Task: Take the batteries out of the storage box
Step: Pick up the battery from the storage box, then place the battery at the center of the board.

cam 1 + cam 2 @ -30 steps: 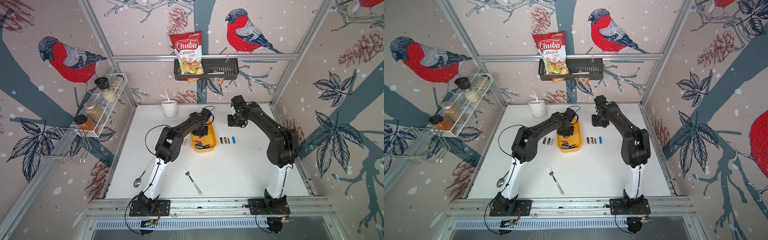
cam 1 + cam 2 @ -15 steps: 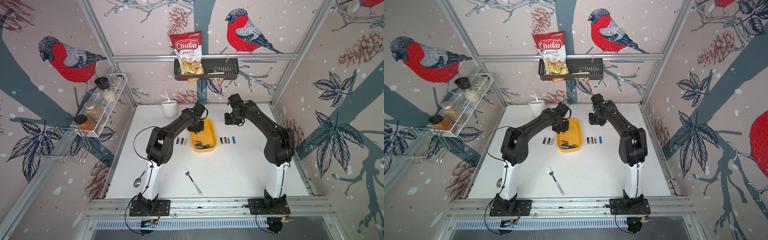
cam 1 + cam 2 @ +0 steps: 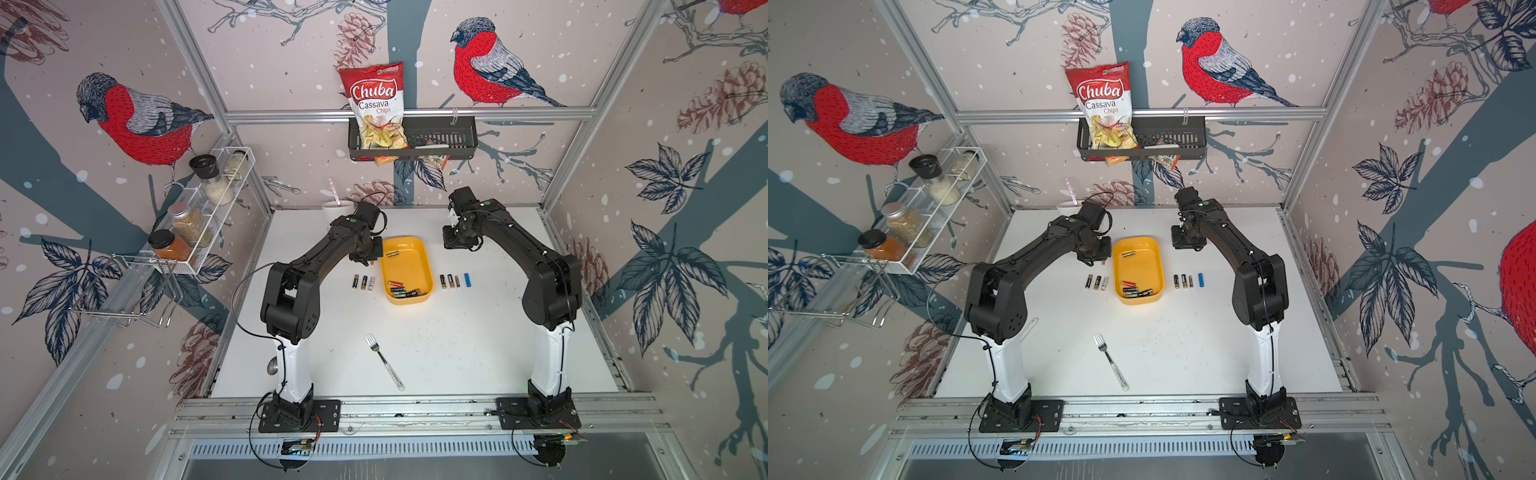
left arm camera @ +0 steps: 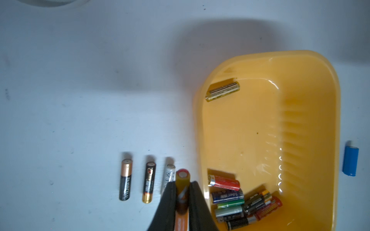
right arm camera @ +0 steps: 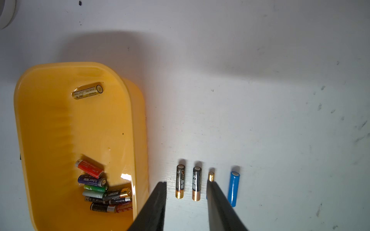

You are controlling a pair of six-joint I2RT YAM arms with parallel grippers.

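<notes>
The yellow storage box lies mid-table, seen in both top views, with a heap of batteries at its near end and one gold battery at its far end. My left gripper is shut on an orange, red-tipped battery, just left of the box rim above a row of three batteries on the table. My right gripper hangs open and empty to the right of the box, over a second row that ends in a blue battery.
A fork lies near the table's front; a spoon shows behind the left arm's base. A white cup stands at the back. On the walls hang a black basket with a chips bag and a wire rack of jars.
My left gripper has moved left from above the box to beside its left rim, carrying the orange battery. The right gripper has drifted slightly left and stays open.
</notes>
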